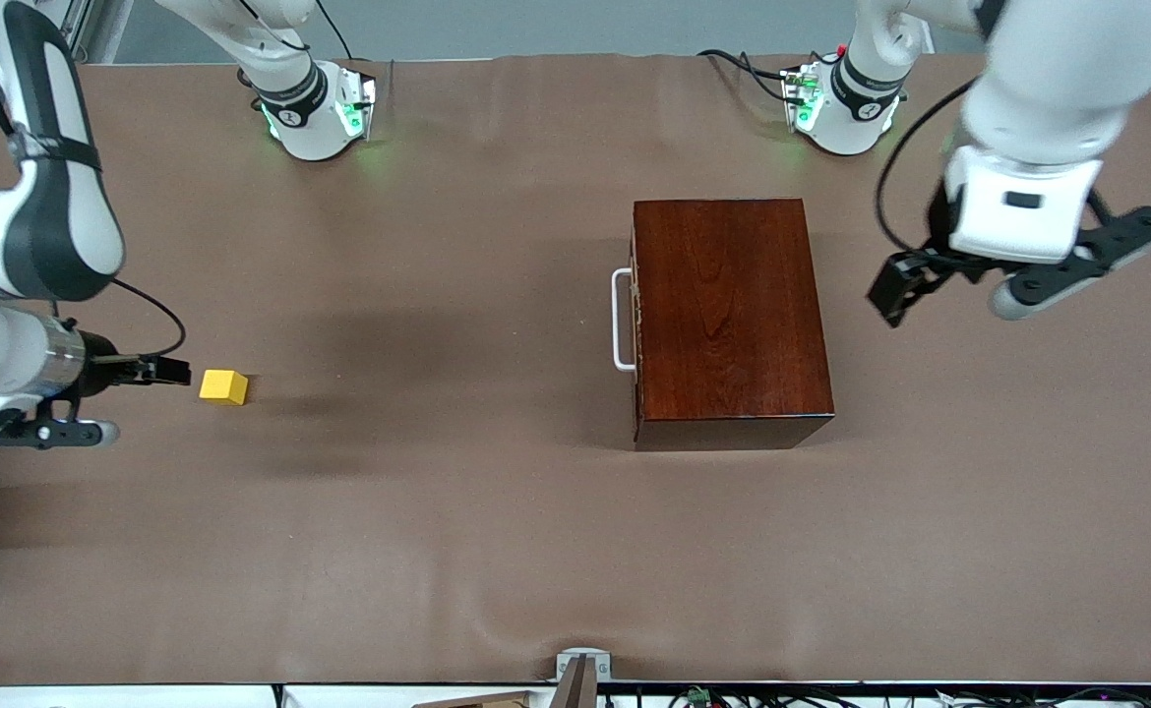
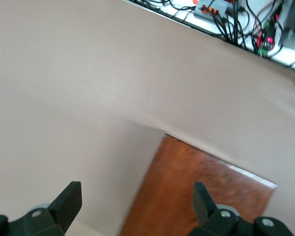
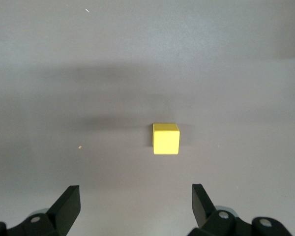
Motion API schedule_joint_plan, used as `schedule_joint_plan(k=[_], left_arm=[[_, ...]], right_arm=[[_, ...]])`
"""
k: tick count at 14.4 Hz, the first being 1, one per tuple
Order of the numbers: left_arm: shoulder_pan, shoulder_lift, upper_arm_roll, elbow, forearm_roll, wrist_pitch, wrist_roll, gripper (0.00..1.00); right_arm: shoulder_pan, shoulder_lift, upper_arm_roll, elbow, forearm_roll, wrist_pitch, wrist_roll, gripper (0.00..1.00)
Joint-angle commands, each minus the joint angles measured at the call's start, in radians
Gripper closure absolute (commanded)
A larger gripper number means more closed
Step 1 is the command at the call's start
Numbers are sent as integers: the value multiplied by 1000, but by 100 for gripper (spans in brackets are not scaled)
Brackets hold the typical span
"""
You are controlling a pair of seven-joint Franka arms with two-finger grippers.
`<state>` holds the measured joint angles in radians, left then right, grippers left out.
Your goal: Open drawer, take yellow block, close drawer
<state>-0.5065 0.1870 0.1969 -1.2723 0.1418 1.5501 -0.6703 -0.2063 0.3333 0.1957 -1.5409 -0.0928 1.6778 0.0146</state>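
The yellow block point(image 1: 223, 386) (a small bright cube) sits on the brown tabletop point(image 1: 438, 541) by the right tool point(image 1: 167, 371), fingers spread. The drawer point(image 1: 636, 320) is shut. Only the front view shows its white handle point(image 1: 621, 321). The left tool point(image 1: 892, 290), spread, hangs beside the box point(image 1: 728, 315).

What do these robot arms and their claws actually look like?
Both arms are glossy white with rounded segments, dark grey bands at the joints and thin black cables looping along them. Their round bases glow green. The left gripper and right gripper are black two-finger claws below boxy white wrists; the fingers are flat and wedge-shaped.
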Motion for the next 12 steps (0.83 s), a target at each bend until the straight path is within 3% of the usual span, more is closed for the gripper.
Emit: schedule_joint_plan(k=[1, 5, 10, 11, 12], left_arm=[[87, -52, -16, -33, -45, -28, 203, 0], [152, -78, -14, -33, -77, -74, 369, 0], [177, -80, -16, -39, -105, -85, 508, 0], [204, -87, -30, -58, -106, -85, 535, 0], [259, -109, -90, -87, -108, -82, 567, 0]], right_arm=[[2, -10, 5, 103, 28, -113, 1, 0], [40, -78, 7, 172, 64, -205, 2, 0], [134, -175, 7, 182, 65, -245, 12, 0], [154, -195, 7, 182, 65, -244, 12, 0], [165, -206, 5, 185, 71, -245, 10, 0]])
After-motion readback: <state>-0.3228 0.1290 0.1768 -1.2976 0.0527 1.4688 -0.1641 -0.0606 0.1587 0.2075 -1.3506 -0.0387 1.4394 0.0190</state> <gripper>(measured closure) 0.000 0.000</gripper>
